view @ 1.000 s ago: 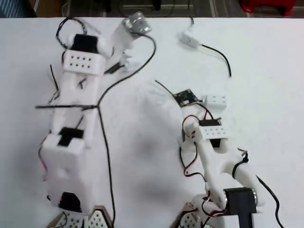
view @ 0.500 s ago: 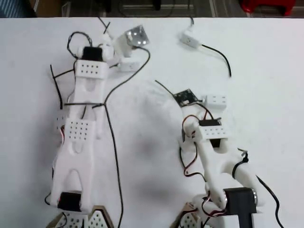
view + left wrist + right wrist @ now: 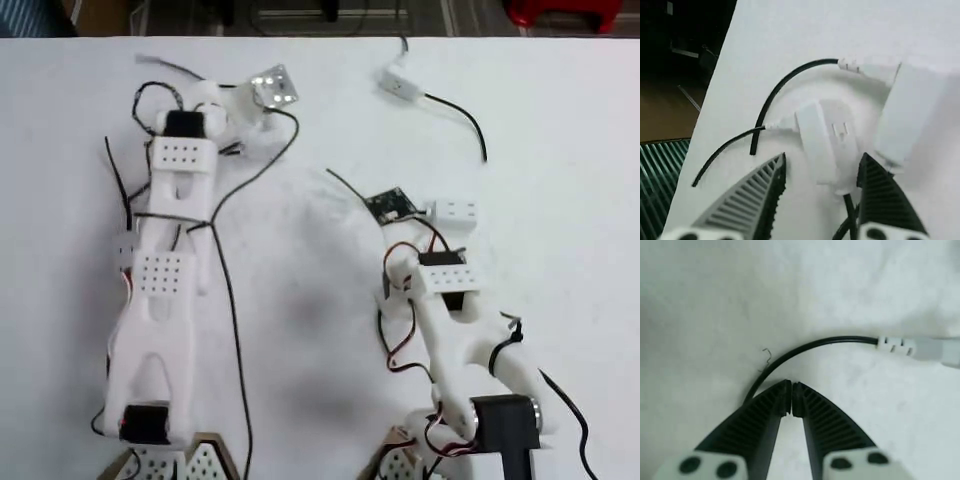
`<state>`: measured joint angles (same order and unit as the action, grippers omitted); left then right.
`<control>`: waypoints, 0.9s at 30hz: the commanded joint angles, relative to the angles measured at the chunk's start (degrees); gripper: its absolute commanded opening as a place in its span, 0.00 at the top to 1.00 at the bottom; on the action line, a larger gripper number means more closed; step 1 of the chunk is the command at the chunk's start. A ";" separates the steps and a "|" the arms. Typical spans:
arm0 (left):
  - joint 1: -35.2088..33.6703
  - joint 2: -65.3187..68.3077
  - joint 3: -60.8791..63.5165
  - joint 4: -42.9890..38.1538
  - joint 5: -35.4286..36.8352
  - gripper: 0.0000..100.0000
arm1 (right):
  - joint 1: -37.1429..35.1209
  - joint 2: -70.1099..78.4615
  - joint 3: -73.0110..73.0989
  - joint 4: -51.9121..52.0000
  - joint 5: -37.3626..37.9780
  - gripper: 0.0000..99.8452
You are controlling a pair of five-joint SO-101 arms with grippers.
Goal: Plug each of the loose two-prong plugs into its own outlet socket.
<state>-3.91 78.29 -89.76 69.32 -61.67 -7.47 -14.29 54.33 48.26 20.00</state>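
Note:
In the left wrist view my left gripper (image 3: 820, 172) is open and low over the table, its fingers either side of a white outlet block that has a plug (image 3: 827, 142) with a black cable at its end. Just beyond lies another white outlet block (image 3: 905, 115), with a second white plug (image 3: 860, 67) and its cable at its end. From above, the left arm is stretched to the far left and its gripper (image 3: 225, 110) hides these parts. My right gripper (image 3: 791, 392) is shut on nothing, above the end of a black cable (image 3: 805, 350) that runs to a white plug (image 3: 935, 347).
Another white plug (image 3: 400, 83) with a black cable (image 3: 465, 120) lies at the far middle of the white table (image 3: 560, 150). A small white block (image 3: 455, 212) sits by the right arm. The table's far edge is close behind the left gripper. Thin wires trail along both arms.
The left arm has stretched out and come down toward the table's far left, and its wrist has swung left. The right arm has stayed still.

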 commanded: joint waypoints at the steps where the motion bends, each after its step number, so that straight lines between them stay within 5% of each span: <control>1: -2.51 -4.18 -6.24 3.96 0.09 0.76 | 0.13 -1.89 -0.26 -0.66 -0.26 0.98; 6: -6.73 -13.67 -5.63 8.26 1.41 0.76 | 0.04 -1.80 -0.26 -0.66 -0.26 0.98; 11: -14.46 -23.60 -5.63 13.10 13.98 0.76 | 0.04 -1.80 -0.26 -0.66 -0.26 0.98; 19: -26.42 -31.96 -5.19 33.76 15.03 0.76 | 0.04 -1.80 -0.18 -0.66 -0.18 0.98; 27: -40.31 -35.30 -5.01 33.41 27.78 0.76 | -1.10 -1.89 0.35 -0.66 -0.09 0.98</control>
<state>-40.04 48.04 -92.84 102.46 -37.58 -7.91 -14.29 54.51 48.09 20.09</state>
